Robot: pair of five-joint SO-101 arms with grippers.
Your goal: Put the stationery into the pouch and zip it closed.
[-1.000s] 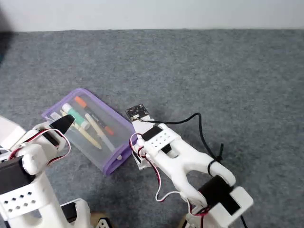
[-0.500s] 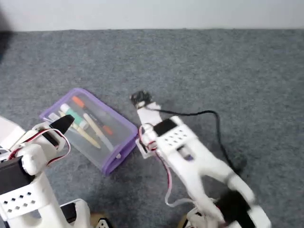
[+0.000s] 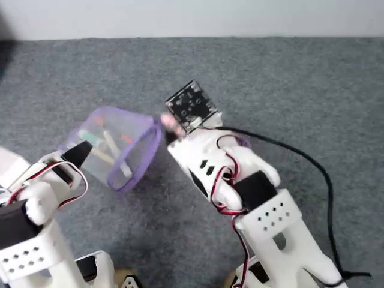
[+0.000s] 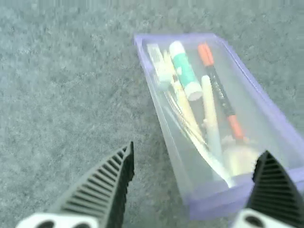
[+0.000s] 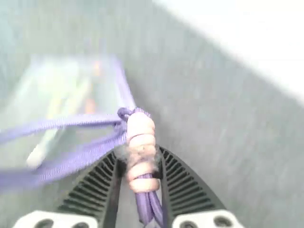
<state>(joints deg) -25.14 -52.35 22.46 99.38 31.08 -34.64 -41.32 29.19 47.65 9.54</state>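
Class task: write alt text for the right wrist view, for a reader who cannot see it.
The right gripper is shut on a pink toggle tied to purple cord. The cord leads to the clear pouch holding stationery, over grey carpet.

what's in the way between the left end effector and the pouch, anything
Nothing visible. In the left wrist view the pouch lies just ahead of the open left end effector, with grey carpet around it. The right end effector is shut on the pink zipper pull at the pouch's other side, off that path.
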